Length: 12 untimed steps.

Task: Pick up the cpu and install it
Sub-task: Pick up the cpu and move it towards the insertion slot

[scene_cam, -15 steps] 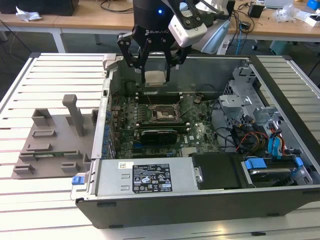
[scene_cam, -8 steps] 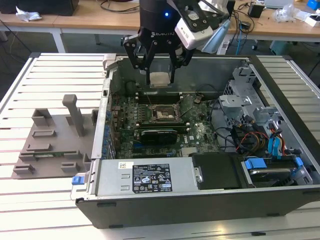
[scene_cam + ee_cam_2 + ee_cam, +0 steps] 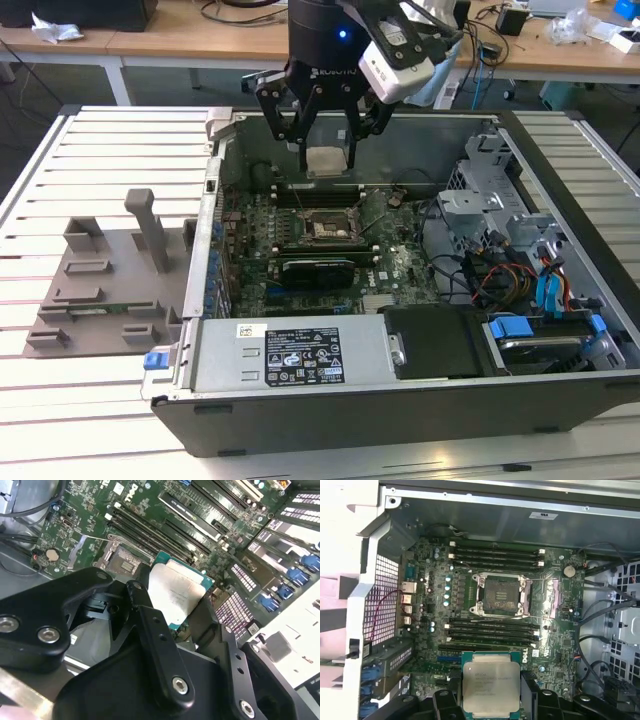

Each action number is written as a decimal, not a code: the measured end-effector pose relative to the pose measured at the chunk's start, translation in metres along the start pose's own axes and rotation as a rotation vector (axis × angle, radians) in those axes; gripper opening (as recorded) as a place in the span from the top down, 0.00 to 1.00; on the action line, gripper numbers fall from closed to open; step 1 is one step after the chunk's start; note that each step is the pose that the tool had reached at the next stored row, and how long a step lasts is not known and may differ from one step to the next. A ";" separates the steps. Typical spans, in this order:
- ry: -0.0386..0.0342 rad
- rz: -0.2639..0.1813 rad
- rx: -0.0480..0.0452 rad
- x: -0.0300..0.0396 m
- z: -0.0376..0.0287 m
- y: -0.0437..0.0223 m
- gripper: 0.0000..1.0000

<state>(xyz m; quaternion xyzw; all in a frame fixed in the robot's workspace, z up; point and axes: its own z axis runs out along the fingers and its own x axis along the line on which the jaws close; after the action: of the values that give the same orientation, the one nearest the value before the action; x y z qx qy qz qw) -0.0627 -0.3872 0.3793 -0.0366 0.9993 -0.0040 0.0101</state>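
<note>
CPU (image 3: 326, 162) is seen clamped between the two black fingers of the gripper (image 3: 327, 158), which is closed onto opposite edges of the chip and holds nothing else. In the exterior view the chip is held in the air inside the open computer case (image 3: 560, 400), above the green motherboard (image 3: 400, 260) and clear of it.

In the first wrist view the CPU (image 3: 491, 685) is shown with its silver-grey lid facing the camera and a thin green edge around it, gripped on two sides by the gripper (image 3: 491, 695). The processor socket (image 3: 501, 595) is seen apart from the chip, its metal frame bordering a dark, exposed contact field, with rows of black memory slots (image 3: 495, 555) on either side.

In the second wrist view the CPU (image 3: 177, 597) is viewed at a tilt between the linkages of the gripper (image 3: 172, 605), with part of the socket (image 3: 122, 562) visible beyond it.

A grey fixture tray (image 3: 110, 270) lies on the white slatted table (image 3: 60, 420), just beside the case on the exterior view's left.
</note>
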 end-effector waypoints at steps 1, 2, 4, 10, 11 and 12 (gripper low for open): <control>0.0000 0.000 0.0000 -0.0004 0.0007 0.0001 0.45; 0.0001 0.000 0.0001 -0.0006 0.0014 0.0002 0.45; 0.0001 0.000 0.0000 -0.0014 0.0031 0.0003 0.45; 0.0001 0.000 -0.0001 -0.0031 0.0085 0.0004 0.45; 0.0001 0.000 0.0000 -0.0033 0.0090 0.0004 0.45; 0.0001 0.000 0.0000 -0.0035 0.0097 0.0004 0.45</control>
<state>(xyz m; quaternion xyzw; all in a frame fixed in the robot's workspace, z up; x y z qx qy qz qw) -0.0590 -0.3866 0.3697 -0.0366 0.9993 -0.0040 0.0101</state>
